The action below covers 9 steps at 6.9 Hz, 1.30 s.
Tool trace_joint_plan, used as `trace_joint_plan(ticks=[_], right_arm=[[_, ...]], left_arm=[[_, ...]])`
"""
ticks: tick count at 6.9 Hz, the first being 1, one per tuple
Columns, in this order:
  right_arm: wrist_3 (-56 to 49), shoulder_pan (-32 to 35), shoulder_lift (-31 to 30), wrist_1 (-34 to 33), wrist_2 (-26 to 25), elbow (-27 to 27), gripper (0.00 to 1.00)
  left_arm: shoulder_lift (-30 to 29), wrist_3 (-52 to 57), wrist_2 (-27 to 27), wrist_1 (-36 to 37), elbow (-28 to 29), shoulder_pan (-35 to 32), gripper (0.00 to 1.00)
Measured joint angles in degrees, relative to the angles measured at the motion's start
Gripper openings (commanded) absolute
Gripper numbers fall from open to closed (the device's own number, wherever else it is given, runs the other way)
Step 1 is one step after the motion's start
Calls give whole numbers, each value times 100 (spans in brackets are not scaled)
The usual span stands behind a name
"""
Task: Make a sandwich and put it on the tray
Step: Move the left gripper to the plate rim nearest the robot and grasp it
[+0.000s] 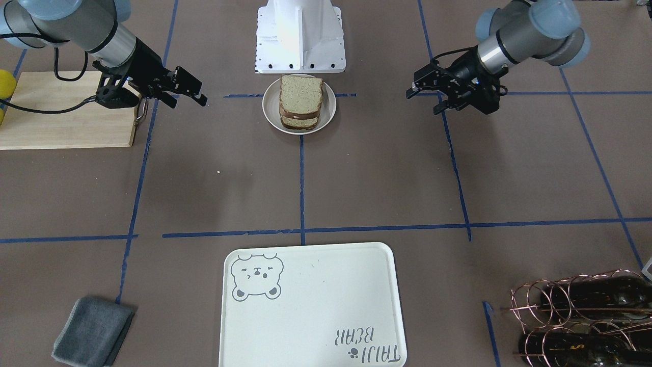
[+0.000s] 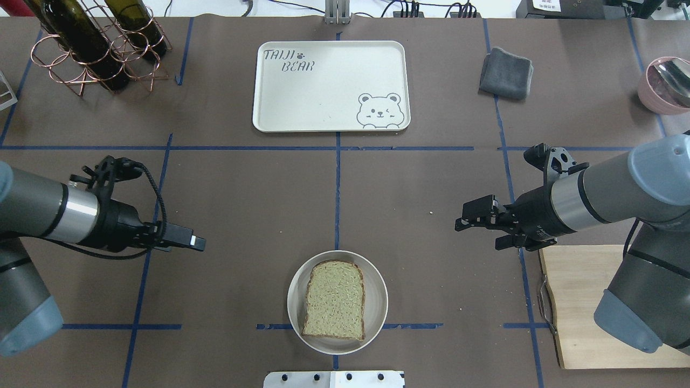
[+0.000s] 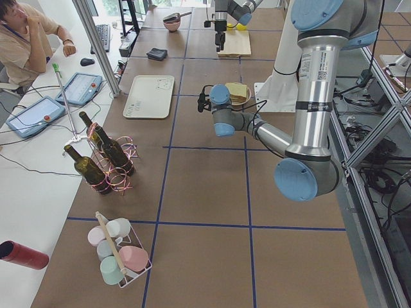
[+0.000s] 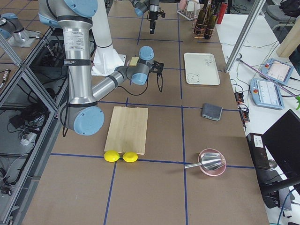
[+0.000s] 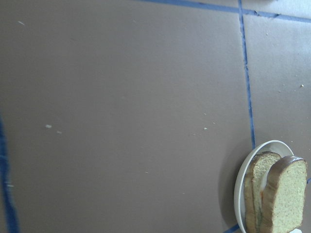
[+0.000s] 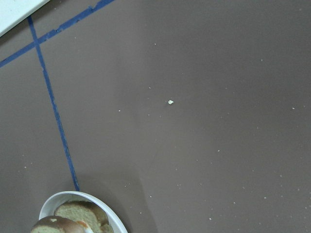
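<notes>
Sandwich (image 2: pixel 334 299) sits on a small white plate (image 2: pixel 379 302), between the two grippers and nearer the robot's base than either. It touches neither.
- Two tan, brown-crusted slices are stacked. The front-facing view shows a brown band at the edge between them.
- Left gripper (image 1: pixel 423 102): fingers parted, nothing held, hovering over bare table and pointing inward toward the centre line. The plate is to its inner side, well apart.
- Right gripper (image 2: pixel 478 235): fingers likewise spread, empty, and also aimed inward. The plate is again to its inner side, at about the same remove.
- Left wrist view: plate and sandwich are in the lower right corner, slices seen edge-on. No fingers are in frame.
- Right wrist view: the plate rim and a bit of bread are in the lower left corner.
- Tray (image 2: pixel 329 91), cream with a bear face and lettering, lies past both grippers on the far side of the table. It is roughly centred between them and carries nothing.
- Wooden cutting board (image 2: pixel 582 302) lies just behind the right gripper, under that arm.
- Grey cloth (image 2: pixel 505 73) lies beyond the right gripper, near the tray's side.
- Wire rack of wine bottles (image 2: pixel 91 48) stands beyond the left gripper, well apart.
</notes>
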Motion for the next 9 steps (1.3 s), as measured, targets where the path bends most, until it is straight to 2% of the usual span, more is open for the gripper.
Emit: trace_joint_plan(ticks=[1, 3, 4, 5, 7, 9], right_arm=[[-3, 33, -1, 3, 20, -5, 100], [-4, 33, 6, 6, 6, -23, 100], [-4, 25, 8, 10, -18, -38, 100], [-4, 21, 8, 12, -32, -55, 100], [-4, 17, 10, 13, -41, -100, 100], [-4, 16, 22, 13, -47, -121, 100]], left_arm=[[-213, -285, 520, 334, -28, 449, 70], [-916, -451, 1394, 1554, 3, 1084, 59], [-1326, -469, 1544, 2179, 87, 1286, 58], [-1531, -473, 1671, 2481, 157, 1394, 57], [-1659, -477, 1869, 2615, 205, 1482, 53], [-1812, -490, 1891, 2619, 329, 1633, 42]])
